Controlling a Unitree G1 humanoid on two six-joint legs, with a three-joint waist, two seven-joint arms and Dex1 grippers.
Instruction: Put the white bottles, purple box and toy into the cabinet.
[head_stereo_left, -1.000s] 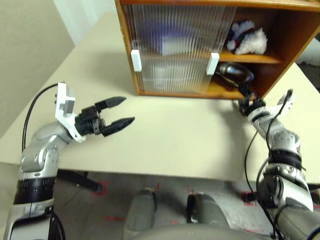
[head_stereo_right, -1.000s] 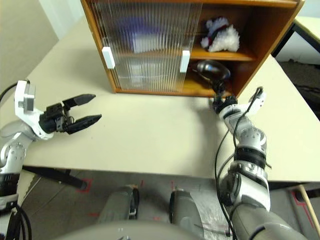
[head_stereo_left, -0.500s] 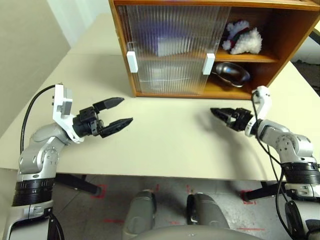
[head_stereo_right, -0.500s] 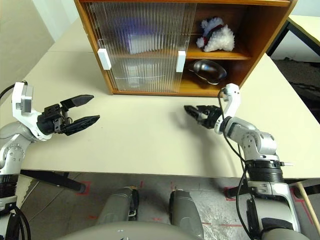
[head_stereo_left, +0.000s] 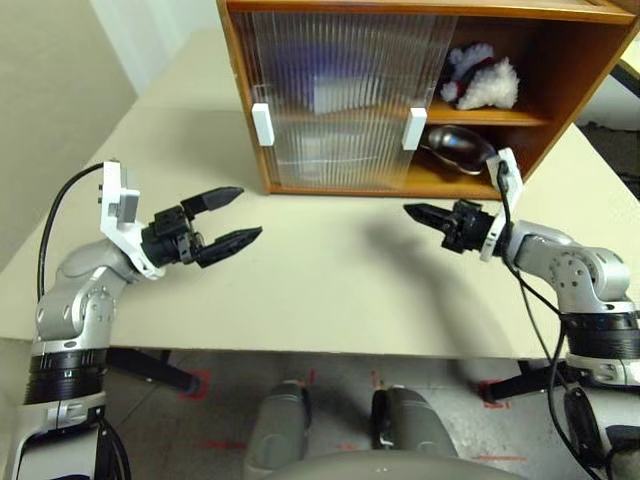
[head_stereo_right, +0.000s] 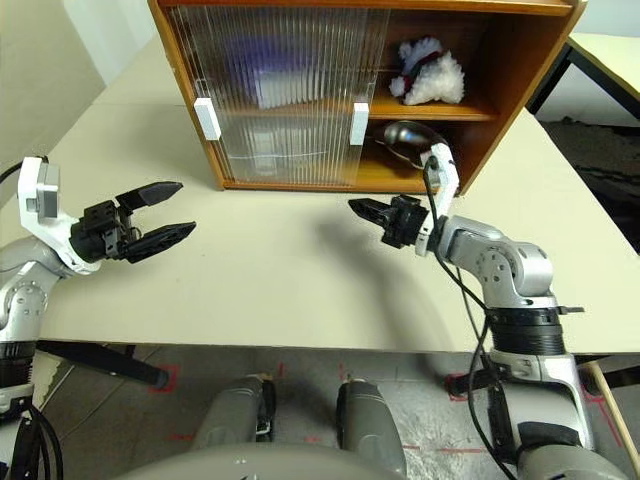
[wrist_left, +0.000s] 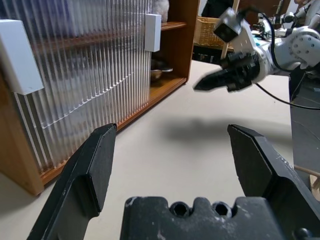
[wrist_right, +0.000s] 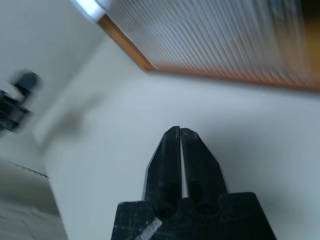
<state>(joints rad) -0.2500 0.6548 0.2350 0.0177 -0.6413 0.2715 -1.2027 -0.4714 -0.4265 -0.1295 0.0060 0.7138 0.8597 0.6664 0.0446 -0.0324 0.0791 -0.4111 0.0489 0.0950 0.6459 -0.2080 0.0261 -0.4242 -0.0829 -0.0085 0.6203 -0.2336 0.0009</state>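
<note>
The cabinet (head_stereo_left: 575, 70) stands at the back of the table, its two ribbed doors (head_stereo_left: 340, 100) covering the left part and its right part open. On the upper shelf in the open part lies the toy (head_stereo_left: 482, 80). A lilac blur behind the doors is the purple box (head_stereo_left: 335, 88). The white bottles are hidden; only a pale blur shows behind the lower door. My left gripper (head_stereo_left: 250, 211) hovers open over the table's left, empty. Pointing left in front of the open part, my right gripper (head_stereo_left: 410, 211) is shut on nothing, as the right wrist view (wrist_right: 180, 130) shows too.
A shallow metal dish (head_stereo_left: 462, 148) sits on the lower shelf in the open part. White handles (head_stereo_left: 262, 124) (head_stereo_left: 413, 128) stick out from the doors. The cream table (head_stereo_left: 330, 290) stretches between both grippers, its front edge near me.
My right gripper has drawn back from the cabinet's lower shelf, swung left and up over the table, and shut. The left gripper has stayed in place, open.
</note>
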